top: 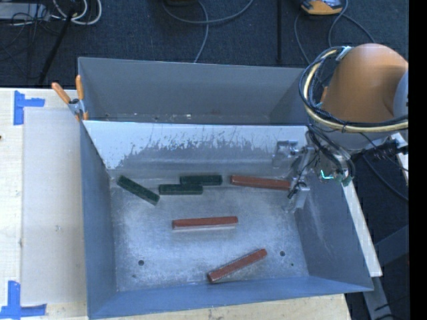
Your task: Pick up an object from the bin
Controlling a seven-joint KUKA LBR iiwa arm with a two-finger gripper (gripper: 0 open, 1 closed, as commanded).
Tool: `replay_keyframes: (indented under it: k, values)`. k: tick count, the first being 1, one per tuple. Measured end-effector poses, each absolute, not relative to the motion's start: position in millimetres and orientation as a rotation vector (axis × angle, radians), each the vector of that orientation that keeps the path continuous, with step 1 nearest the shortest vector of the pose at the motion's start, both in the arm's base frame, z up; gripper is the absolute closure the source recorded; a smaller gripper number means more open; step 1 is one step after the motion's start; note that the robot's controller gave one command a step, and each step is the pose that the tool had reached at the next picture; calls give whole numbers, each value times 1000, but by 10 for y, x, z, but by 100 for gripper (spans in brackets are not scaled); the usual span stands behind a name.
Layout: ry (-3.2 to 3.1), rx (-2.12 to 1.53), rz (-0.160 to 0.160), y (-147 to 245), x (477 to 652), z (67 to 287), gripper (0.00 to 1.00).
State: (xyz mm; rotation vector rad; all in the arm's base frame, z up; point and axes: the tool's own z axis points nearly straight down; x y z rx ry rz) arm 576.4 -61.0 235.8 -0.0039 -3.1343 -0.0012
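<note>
dark carpet with a few loose cables lies beyond the far rim of the grey metal bin (pixel 93 199), which has sloping walls and a scuffed, speckled floor. from the right the arm reaches in under its rounded orange cover (pixel 363 82), and the gripper (pixel 295 187) sits low at the right side of the floor, close to the right wall. its tip meets the right end of a red-brown bar (pixel 259 183), a long, thin, straight stick lying nearly level across the far right part of the floor. whether the gripper is spread or pinching that end cannot be told. to the left of this bar lie three dark green ones of like shape: a first green bar (pixel 201 179), a second green bar (pixel 180 189) just beside it and staggered leftward, and a tilted green bar (pixel 139 190) near the left wall. a middle brown bar (pixel 205 223) lies level at the floor's centre, and a slanted brown bar (pixel 237 265) lies near the front wall.
</note>
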Motion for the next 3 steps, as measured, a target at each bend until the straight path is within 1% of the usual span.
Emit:
replay_keyframes:
  k: [1, 2, 3]
  values:
    - [-3142, 62, -1, -417, 6186, 679, 0]
    - [-3145, 2, -4, 221, 5997, 1168, 0]
    - [-3131, 36, -1, 325, 5316, 737, 0]
